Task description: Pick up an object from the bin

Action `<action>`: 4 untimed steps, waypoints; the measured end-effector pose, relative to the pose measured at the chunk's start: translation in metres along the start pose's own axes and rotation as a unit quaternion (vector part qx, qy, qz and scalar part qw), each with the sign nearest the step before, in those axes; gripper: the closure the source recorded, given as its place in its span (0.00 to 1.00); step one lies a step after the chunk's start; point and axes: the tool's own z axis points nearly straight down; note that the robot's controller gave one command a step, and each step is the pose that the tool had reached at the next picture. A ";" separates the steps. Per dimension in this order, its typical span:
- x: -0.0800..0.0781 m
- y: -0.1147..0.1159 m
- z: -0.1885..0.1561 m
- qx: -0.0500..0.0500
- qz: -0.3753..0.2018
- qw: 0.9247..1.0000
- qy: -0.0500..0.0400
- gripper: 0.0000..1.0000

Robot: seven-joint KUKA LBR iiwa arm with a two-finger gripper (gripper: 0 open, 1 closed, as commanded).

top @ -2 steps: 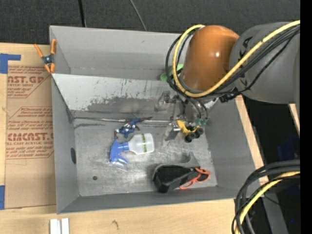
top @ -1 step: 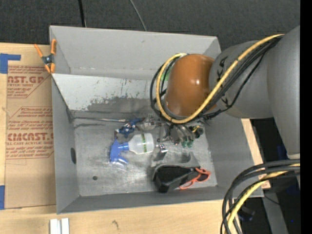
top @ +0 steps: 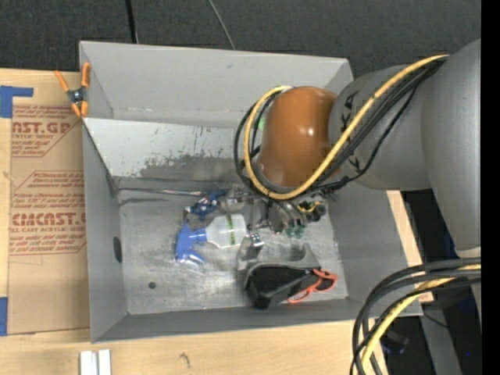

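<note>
- gripper low in mid bin, just right of a clear bottle with blue end; open or closed, cannot tell
- black orange-trimmed pouch nearer

Whitish-green plastic piece near the middle of the bin.
It lies on its side on the grey floor, a blue part at its left end.

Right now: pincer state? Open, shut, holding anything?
Pincer: cannot be told; it sits low in the grey metal bin, between a white-and-blue plastic piece and a black soft object with orange trim.
</note>
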 end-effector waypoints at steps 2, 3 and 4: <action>-0.034 0.017 0.002 0.001 -0.048 0.999 -0.007 0.00; -0.032 0.016 0.045 -0.002 -0.070 0.997 -0.027 1.00; -0.032 0.016 0.046 -0.002 -0.070 0.997 -0.027 1.00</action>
